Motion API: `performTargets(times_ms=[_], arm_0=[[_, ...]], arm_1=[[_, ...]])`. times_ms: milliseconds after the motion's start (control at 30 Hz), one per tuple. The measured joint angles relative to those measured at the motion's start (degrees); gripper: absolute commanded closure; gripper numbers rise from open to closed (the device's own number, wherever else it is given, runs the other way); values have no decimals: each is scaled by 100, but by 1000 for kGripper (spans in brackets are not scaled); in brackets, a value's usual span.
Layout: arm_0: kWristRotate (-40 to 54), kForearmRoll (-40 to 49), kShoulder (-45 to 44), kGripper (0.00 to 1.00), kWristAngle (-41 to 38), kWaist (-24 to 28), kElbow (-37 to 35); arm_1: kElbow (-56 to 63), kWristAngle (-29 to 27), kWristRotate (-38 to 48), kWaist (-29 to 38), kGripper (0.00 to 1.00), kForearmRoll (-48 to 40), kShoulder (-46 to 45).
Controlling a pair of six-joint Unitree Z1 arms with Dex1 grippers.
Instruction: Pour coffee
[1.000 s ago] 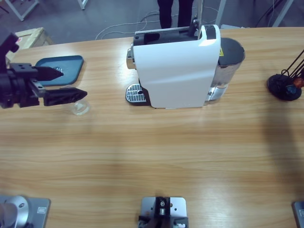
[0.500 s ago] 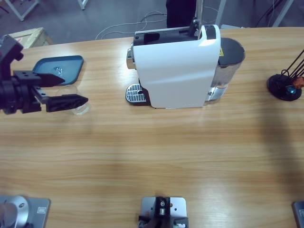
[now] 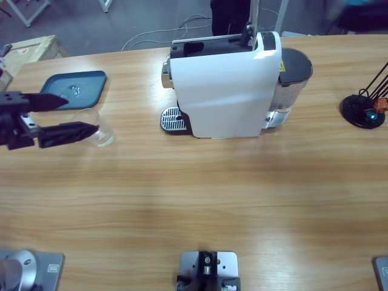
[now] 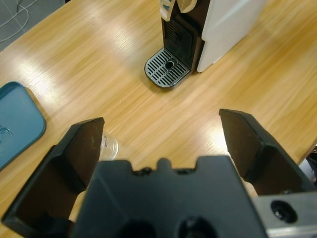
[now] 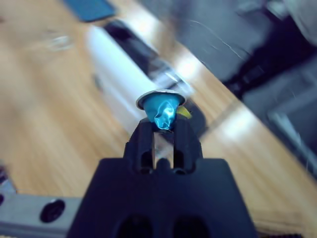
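Two tools in play. Left tool [image 3: 70, 115] comes in from the left edge in the high view, jaws spread wide, nothing between them. Small clear glass cup [image 3: 102, 134] sits upright on the long wooden counter [image 3: 200, 200], just beside the near jaw tip, not gripped; in the left wrist view the cup [image 4: 108, 146] peeks out next to the left-hand jaw, not between the two. Dark blue flat plastic tray [image 3: 74, 89] lies just behind the cup.

Right tool [image 5: 163, 130] is a dark blur at the top right corner of the high view. Its wrist view shows jaws pinched narrow on a shiny blue foil coffee capsule [image 5: 162, 110], silver rim up, held by the lower body, w/ the capsule well above the counter.

White-and-black capsule coffee machine [image 3: 233, 85] stands mid-counter, round metal drip grate [image 3: 173, 119] at its front left, nothing on it yet. Black capsule stand [image 3: 364, 109] at far right.

Handling, judged: the cup looks light, thin-walled, rigid, slick and breakable; likely to skate on wood or tip if one jaw nudges it first. Best hold prob. across the mid wall, both jaws closing evenly, gentle squeeze, rim left free so it can go under the spout. Capsule is very light, foil body dents easily; the stiff rim is the safer ref. for seating in the machine slot, so light pinch only.
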Motion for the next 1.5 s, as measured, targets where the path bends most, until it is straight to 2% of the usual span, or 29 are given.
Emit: performTargets(times_ms=[133,233,533,833,1233,1267,1300,1333,1367,1400,1433,1500], arm_0=[[6,33,-53,9,0,0,-1],[6,34,-56,9,0,0,-4],[6,34,-53,9,0,0,-4],[6,34,-49,9,0,0,-4],[6,34,-49,9,-1,0,10],[6,34,-49,9,-1,0,10],[6,34,-49,9,-1,0,10],[6,34,-49,9,-1,0,10],[6,34,-49,9,-1,0,11],[6,34,-49,9,-1,0,11],[6,34,-49,9,-1,0,13],[6,34,-49,9,-1,0,32]], arm_1=[[-1375,202,-693,544,1000,624,1069],[-2052,239,-947,673,1000,815,1755],[-3030,351,-1156,657,1000,918,2992],[-3142,397,-1172,395,1000,917,3502],[-3143,540,-1171,318,1000,915,3704],[-3146,552,-1171,318,961,911,3711],[-3149,552,-1168,318,812,908,3717],[-3151,552,-1167,318,623,908,3719],[-3151,552,-1164,318,334,908,3719],[-3151,552,-1153,318,99,908,3719],[-3151,551,-1145,317,10,908,3719],[-3151,531,-1120,314,0,908,3719]])
